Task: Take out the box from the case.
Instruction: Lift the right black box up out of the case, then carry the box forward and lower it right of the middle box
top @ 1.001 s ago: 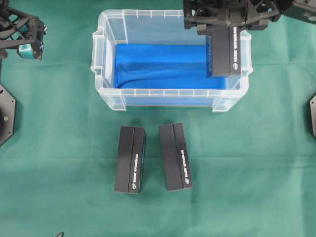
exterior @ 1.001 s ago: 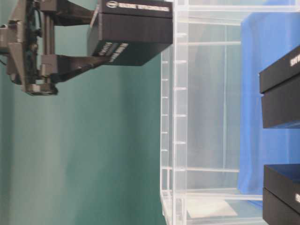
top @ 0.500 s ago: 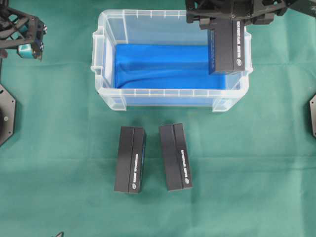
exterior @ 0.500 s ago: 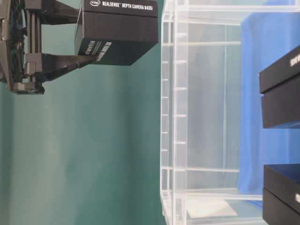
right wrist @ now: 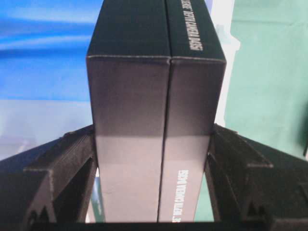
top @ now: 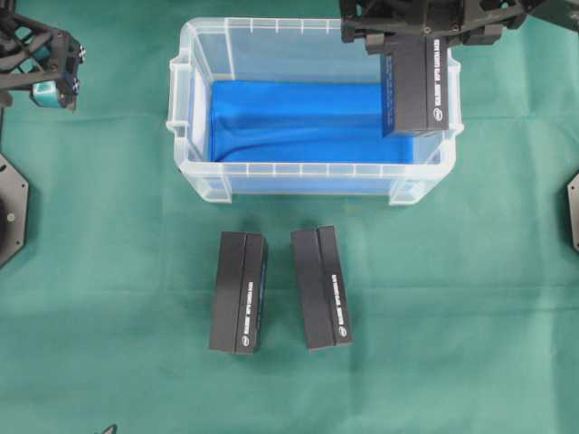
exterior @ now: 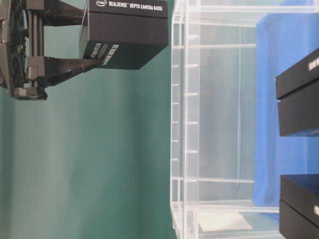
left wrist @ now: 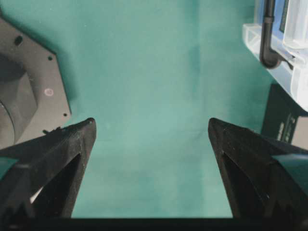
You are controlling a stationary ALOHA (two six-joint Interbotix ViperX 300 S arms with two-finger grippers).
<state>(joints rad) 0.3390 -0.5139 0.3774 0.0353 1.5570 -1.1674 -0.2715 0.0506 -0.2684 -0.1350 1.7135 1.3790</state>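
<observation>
A black box (top: pixel 418 90) with white lettering hangs above the right end of the case (top: pixel 312 168), a clear plastic bin lined with a blue cloth (top: pixel 289 122). My right gripper (top: pixel 416 45) is shut on the box's two long sides. The right wrist view shows the box (right wrist: pixel 154 86) filling the gap in the gripper (right wrist: pixel 153 130). In the table-level view, which is turned on its side, the box (exterior: pixel 127 35) is clear of the case's rim (exterior: pixel 192 124). My left gripper (top: pixel 52 77) stands open and empty at the far left (left wrist: pixel 150 122).
Two more black boxes (top: pixel 239 291) (top: pixel 322 287) lie side by side on the green cloth in front of the case. Black arm base plates sit at the left edge (top: pixel 11 212) and right edge (top: pixel 573 212). A corner of the case (left wrist: pixel 276 53) shows in the left wrist view.
My right gripper raised the box further above the case's rim, then held still for the last half second. The left arm has not moved.
</observation>
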